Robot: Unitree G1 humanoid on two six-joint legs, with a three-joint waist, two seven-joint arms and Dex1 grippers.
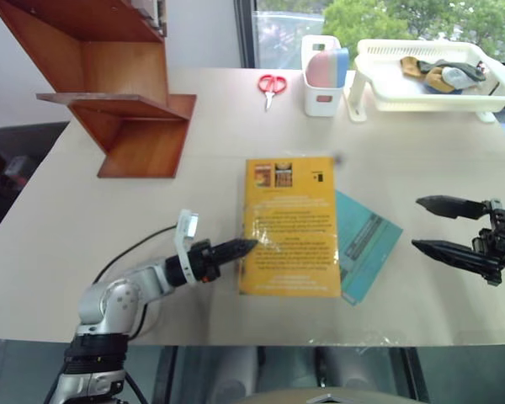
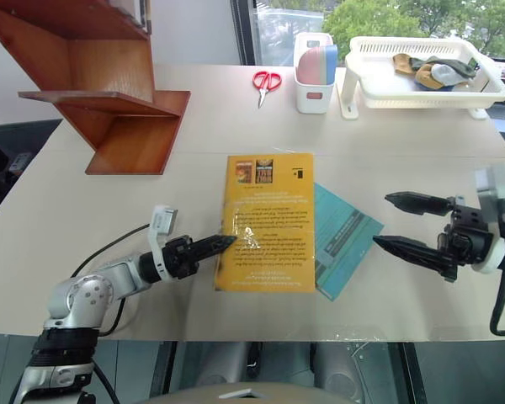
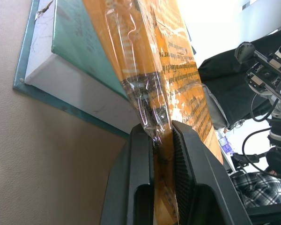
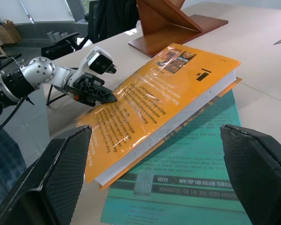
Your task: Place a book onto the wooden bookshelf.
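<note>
Left claw (image 1: 251,245) pinching left edge of book (image 1: 290,225), fingers pressed together on plastic wrap. Desk (image 1: 109,227) carrying everything. Wooden bookshelf (image 1: 122,93) standing far beyond left claw, well apart. Book lying flat between both claws, overlapping teal book (image 1: 369,242) on side toward right claw. Right claw (image 1: 419,224) hovering just beyond teal book, fingers spread, gripping nothing. White tray (image 1: 429,76), scissors (image 1: 271,86) sitting far behind.

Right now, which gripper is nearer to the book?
Left. The left gripper is shut on the book's left edge; the right gripper is open, apart, beyond its right edge.
</note>
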